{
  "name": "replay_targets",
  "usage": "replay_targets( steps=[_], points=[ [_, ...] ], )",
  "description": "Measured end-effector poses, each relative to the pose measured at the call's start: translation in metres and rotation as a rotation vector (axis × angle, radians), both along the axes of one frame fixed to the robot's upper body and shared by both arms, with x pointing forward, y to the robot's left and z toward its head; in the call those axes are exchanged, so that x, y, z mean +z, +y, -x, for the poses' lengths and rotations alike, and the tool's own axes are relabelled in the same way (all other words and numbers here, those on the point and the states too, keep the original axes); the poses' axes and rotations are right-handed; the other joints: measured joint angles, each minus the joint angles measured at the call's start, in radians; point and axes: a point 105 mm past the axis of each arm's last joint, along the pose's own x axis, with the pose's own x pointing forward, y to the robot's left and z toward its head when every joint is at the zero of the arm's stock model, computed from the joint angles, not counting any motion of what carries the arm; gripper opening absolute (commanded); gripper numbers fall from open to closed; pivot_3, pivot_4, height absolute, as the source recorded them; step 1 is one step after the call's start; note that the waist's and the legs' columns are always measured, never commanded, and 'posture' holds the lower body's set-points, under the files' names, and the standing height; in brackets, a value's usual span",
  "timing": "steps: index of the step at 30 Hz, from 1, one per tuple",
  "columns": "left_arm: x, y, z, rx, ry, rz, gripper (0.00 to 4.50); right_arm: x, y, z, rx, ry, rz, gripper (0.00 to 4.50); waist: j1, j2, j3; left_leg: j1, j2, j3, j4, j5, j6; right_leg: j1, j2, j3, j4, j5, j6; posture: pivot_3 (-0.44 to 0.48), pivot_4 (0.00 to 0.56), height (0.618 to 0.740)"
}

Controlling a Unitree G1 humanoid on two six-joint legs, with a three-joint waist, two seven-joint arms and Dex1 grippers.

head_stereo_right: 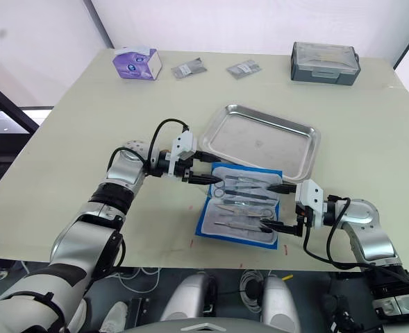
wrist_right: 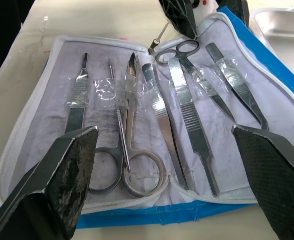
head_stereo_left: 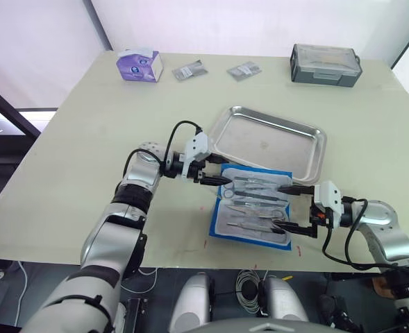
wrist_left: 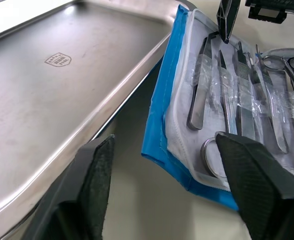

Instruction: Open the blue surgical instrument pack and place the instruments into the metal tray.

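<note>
This looks like a lab or test room set up for doctor's tools. A big plain table (head_stereo_left: 65, 139) stands by white walls (head_stereo_left: 260, 21). On it lie a shiny metal tray (head_stereo_left: 270, 139) and an open blue pack (head_stereo_left: 251, 205) full of small silver scissors and tweezers (wrist_right: 151, 125). At the far edge are a grey box with a lid (head_stereo_left: 326, 64), a purple box (head_stereo_left: 139, 65) and two little packets (head_stereo_left: 189, 70). Cables (head_stereo_left: 249, 281) lie on the floor below.

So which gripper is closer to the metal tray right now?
Left. The left gripper is open at the pack's far corner, right beside the tray's near rim. The right gripper, also open, sits at the pack's other end, farther from the tray.
</note>
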Motion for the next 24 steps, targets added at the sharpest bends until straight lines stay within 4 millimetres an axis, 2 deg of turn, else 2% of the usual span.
replay_targets(
  steps=[7, 12, 15, 24],
  points=[
    [0.009, 0.004, -0.002, 0.016, -0.017, 0.050, 3.22, 0.001, 0.001, 0.000, -0.003, 0.010, -0.014, 4.50, 0.000, 0.000, 0.000, 0.000, 0.000, 0.000, 0.000, 0.000, 0.000, 0.000, 0.000, 0.000, 0.000, 0.000, 0.000, 0.000, 0.150, 0.727],
    [0.037, 0.013, 0.001, 0.000, -0.048, 0.140, 3.22, 0.008, -0.001, -0.001, -0.016, 0.003, -0.043, 4.50, -0.001, 0.000, 0.000, 0.000, 0.000, 0.000, 0.000, 0.000, 0.000, 0.000, 0.000, 0.000, 0.000, 0.000, 0.000, 0.000, 0.150, 0.727],
    [0.048, 0.018, 0.011, -0.035, -0.055, 0.174, 3.22, 0.013, -0.001, -0.001, -0.022, 0.013, -0.074, 4.50, -0.001, 0.000, 0.000, 0.000, 0.000, 0.000, 0.000, 0.000, 0.000, 0.000, 0.000, 0.000, 0.000, 0.000, 0.000, 0.000, 0.150, 0.727],
    [0.049, 0.028, 0.046, -0.135, -0.089, 0.172, 3.22, 0.016, -0.001, -0.002, -0.045, 0.015, -0.096, 4.50, 0.000, 0.000, 0.000, 0.000, 0.001, 0.000, 0.000, 0.000, 0.000, 0.000, 0.000, 0.000, 0.000, 0.000, 0.000, 0.000, 0.150, 0.727]
  ],
)
